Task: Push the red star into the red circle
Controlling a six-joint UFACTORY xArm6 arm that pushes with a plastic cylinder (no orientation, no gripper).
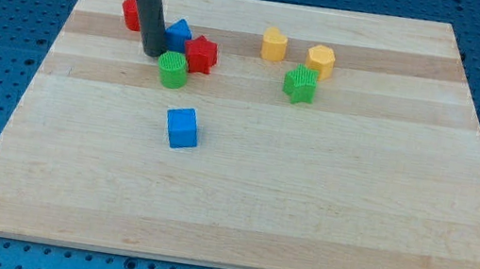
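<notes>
The red star (201, 53) lies near the view's top left of the wooden board (239, 201). The red circle (130, 12) lies further left and up, partly hidden behind the dark rod. My tip (152, 52) rests on the board between them, just left of the green circle (172, 69) and touching or nearly touching a blue block (179, 32). The blue block sits between the rod and the red star. The green circle sits right against the red star's lower left.
A blue cube (182, 128) lies below the cluster. A yellow block (274, 44), a yellow hexagon (321, 61) and a green star (301, 84) lie right of the red star. The board's edges drop to a blue perforated table.
</notes>
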